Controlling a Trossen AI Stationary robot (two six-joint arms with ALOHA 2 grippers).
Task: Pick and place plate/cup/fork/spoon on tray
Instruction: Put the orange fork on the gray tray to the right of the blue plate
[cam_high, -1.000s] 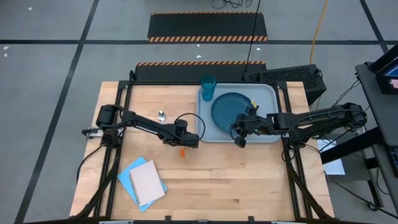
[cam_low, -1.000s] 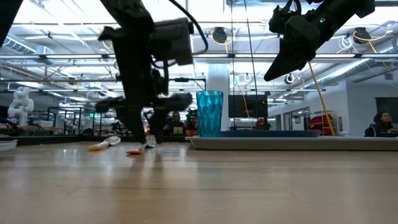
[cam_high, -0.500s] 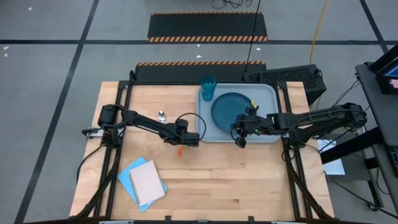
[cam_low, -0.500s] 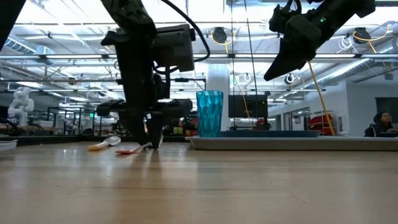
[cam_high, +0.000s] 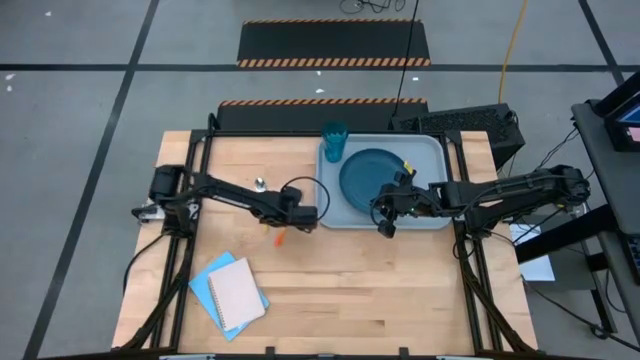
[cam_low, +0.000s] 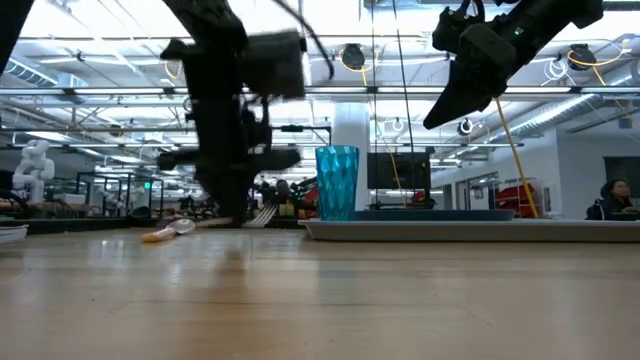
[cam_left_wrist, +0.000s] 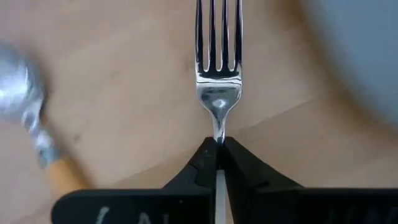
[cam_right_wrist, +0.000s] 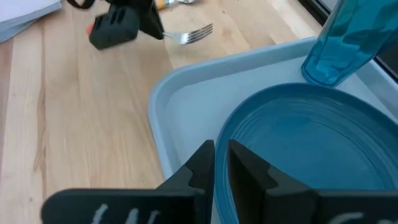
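The fork (cam_left_wrist: 217, 62), with silver tines and a red-orange handle (cam_high: 280, 238), is in my left gripper (cam_high: 293, 222), which is shut on it just left of the tray (cam_high: 432, 150). The grey-blue tray carries the teal-blue plate (cam_high: 372, 178) and, in its far left corner, the upright cup (cam_high: 334, 141). The spoon (cam_high: 260, 185) lies flat on the table behind the left arm. My right gripper (cam_right_wrist: 221, 163) hovers shut above the plate's near edge, touching nothing. My left gripper pinches the fork's thin metal neck (cam_left_wrist: 217, 129), just behind the tines, between its two fingertips (cam_left_wrist: 205, 158). The fingers come from above, pointing down. The tines (cam_low: 265, 213) stick out toward the tray, roughly level. The fork hangs a little above the table.
Blue and white notebooks (cam_high: 230, 290) lie at the near left of the table. The wood in front of the tray is bare (cam_high: 380, 290). Tray room shows to the left of the plate (cam_right_wrist: 186, 99).
My left gripper has shut on the fork, which lay on the table, and has raised it clear of the wood. Gripper and fork have barely moved sideways. The right arm has kept still.
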